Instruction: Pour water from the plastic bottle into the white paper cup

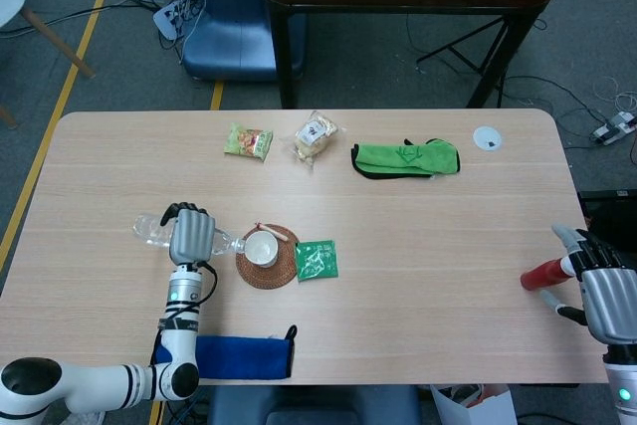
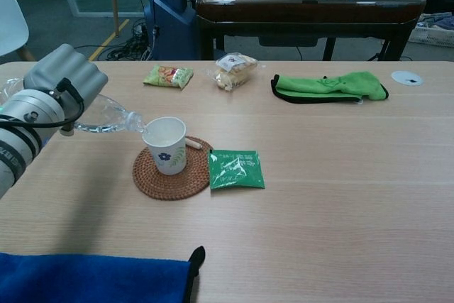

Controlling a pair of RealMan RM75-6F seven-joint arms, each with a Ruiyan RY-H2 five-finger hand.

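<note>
Clear plastic bottle (image 2: 106,115) lies tipped nearly flat at centre-left, gripped by the left hand (image 2: 60,83), its mouth touching the rim of the white paper cup (image 2: 166,145) on a woven coaster (image 2: 170,179). The right hand (image 1: 607,301), at the lower right edge of the head view, holds a red object (image 1: 542,274) with its other fingers spread.
</note>
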